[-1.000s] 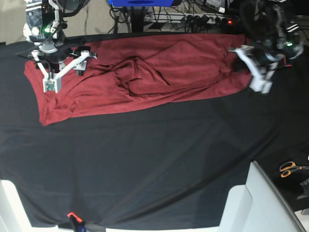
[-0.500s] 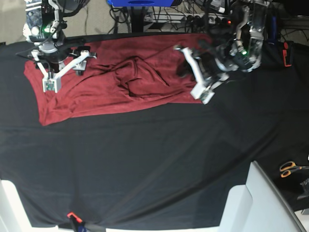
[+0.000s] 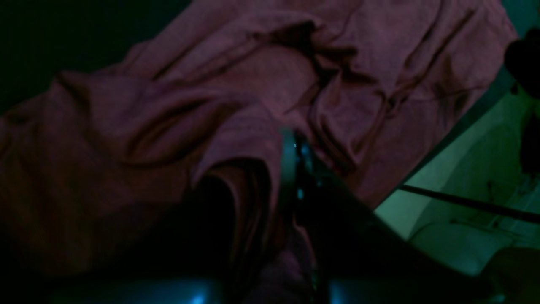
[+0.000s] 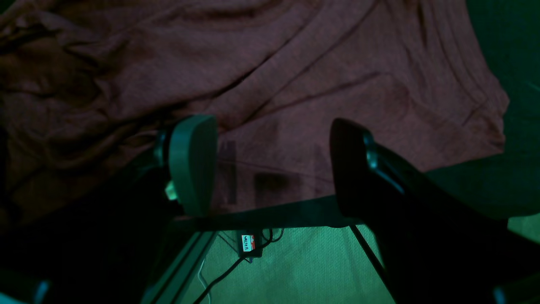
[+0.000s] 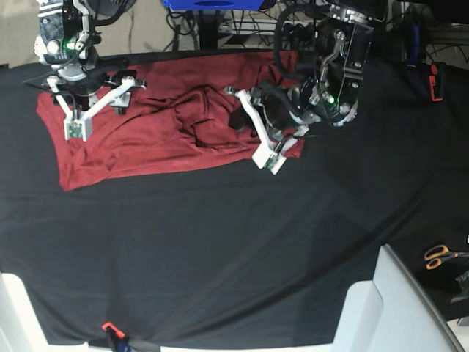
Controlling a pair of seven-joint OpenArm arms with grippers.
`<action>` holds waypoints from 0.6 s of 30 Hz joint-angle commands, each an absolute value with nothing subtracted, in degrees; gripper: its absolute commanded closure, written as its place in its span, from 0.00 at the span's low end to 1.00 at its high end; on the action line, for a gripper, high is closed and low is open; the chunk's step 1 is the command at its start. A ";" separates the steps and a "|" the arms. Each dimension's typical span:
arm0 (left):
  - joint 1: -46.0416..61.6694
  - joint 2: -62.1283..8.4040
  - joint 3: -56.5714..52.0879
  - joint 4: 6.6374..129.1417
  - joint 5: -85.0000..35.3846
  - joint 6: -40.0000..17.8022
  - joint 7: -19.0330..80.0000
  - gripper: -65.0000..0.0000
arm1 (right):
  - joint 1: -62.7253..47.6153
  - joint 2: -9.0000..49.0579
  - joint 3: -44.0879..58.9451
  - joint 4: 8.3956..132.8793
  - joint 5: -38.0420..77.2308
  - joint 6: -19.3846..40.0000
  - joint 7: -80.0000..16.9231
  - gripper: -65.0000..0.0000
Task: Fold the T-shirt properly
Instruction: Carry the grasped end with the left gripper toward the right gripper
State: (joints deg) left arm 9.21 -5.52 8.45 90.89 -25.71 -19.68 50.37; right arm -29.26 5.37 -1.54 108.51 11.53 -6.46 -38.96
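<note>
We take the T-shirt (image 5: 168,121) as our landmark; it lies on the table cover (image 5: 220,249) along the far edge; the right gripper (image 5: 91,110) sits over its left end; the left gripper (image 5: 256,128) over its right end; scissors (image 5: 440,255) lie well apart, near right.

Black-bodied arms (image 5: 344,59) with white gripper brackets, apparently green indicator lights.

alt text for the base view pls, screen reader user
A brick-red T-shirt lies rumpled across the far side of a table under a black cloth cover. The left pincer, on the view's right, is shut on the shirt's folded-in edge near its middle; the right pincer hangs open over the other end. Orange-handled scissors lie at the right edge.
</note>
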 commanded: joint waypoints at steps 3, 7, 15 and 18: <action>7.69 -4.18 8.40 90.59 -26.77 -20.09 49.19 1.00 | -29.23 5.49 -1.36 109.32 11.38 -6.37 -37.93 0.39; 6.46 -3.74 9.27 90.15 -26.77 -20.09 50.15 1.00 | -29.14 5.49 -1.36 109.32 11.38 -6.37 -37.85 0.39; 4.62 -3.56 12.26 88.04 -27.12 -20.00 51.91 1.00 | -29.05 5.49 -1.36 109.32 11.38 -6.37 -37.85 0.39; 4.53 -2.59 12.26 87.87 -26.77 -20.00 51.91 1.00 | -28.97 5.49 -1.36 109.32 11.38 -6.37 -37.85 0.39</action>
State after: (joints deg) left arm 5.21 -3.16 12.10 86.98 -25.54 -19.62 52.71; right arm -29.10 5.34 -1.54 108.51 11.53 -6.46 -38.92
